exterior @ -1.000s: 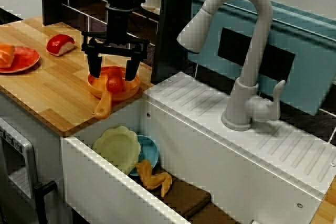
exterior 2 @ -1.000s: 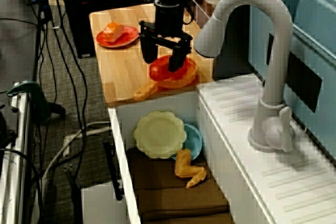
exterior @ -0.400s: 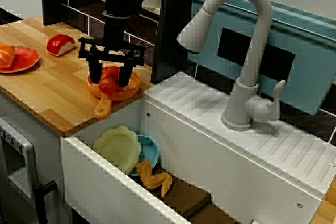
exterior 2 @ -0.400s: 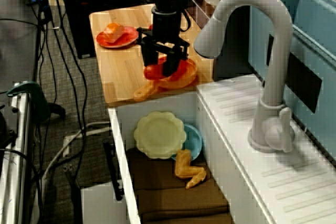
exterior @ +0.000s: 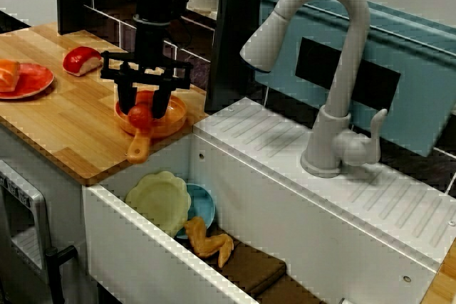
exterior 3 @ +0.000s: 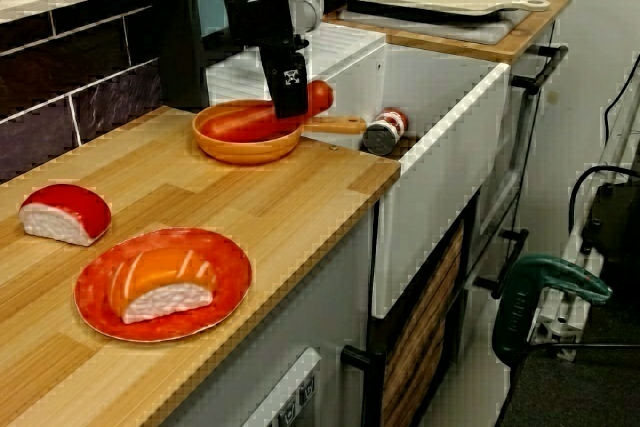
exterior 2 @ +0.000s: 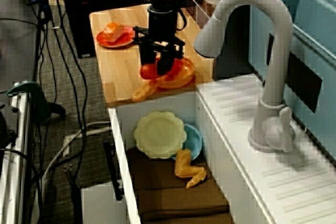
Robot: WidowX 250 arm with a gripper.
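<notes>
In the front view my black gripper hangs straight down over the left part of an orange pan on the wooden counter. Its fingers are shut on a long red toy sausage, which sits at the pan's left rim. The view from above shows the same gripper gripping the red piece above the pan. In the view along the counter one finger covers a small part of the red piece, which shows just above the pan.
A red plate with salmon sushi and a loose red sushi lie further left on the counter. Right of the pan, the sink holds a yellow plate, a blue bowl and an orange piece. A grey faucet stands behind.
The fingers have closed in on the red piece. The gripper has drifted a little to the left with it, toward the pan's left rim.
</notes>
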